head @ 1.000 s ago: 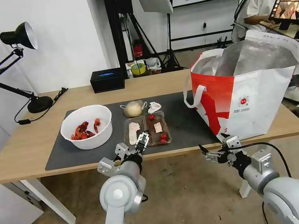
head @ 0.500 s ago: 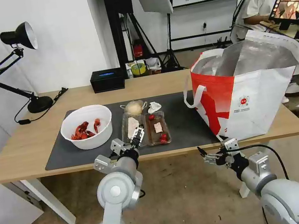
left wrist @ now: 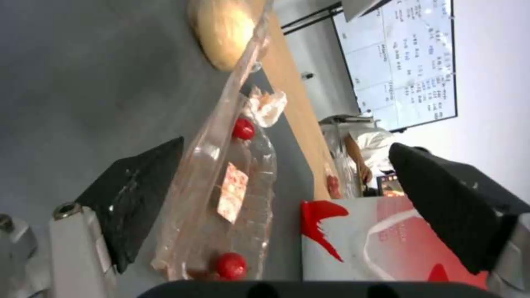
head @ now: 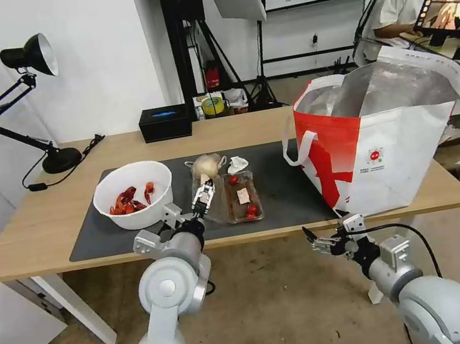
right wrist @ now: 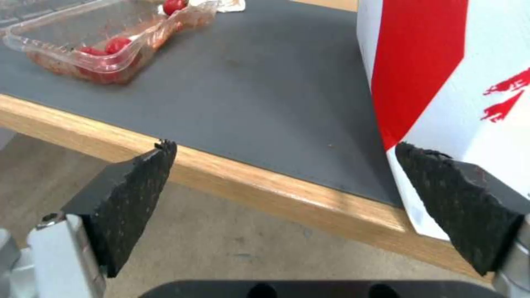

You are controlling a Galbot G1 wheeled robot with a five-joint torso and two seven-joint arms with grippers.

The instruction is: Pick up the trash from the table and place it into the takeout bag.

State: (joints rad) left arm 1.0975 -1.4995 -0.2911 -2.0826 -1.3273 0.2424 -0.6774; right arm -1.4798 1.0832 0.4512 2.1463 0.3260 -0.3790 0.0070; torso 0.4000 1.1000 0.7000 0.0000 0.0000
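Clear plastic tray (left wrist: 221,198) lies between the left gripper's (head: 202,194) wide-spread jaws, ungripped; right gripper (head: 321,242) gapes empty.

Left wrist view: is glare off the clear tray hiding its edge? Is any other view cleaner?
Left wrist view: the tray carries a soft sheen, but its lid edge stands out against the dark mat. Head view: the open left gripper covers the tray's left half, and the foil lining of the bag shines bright. Right wrist view: no glare on the tray.
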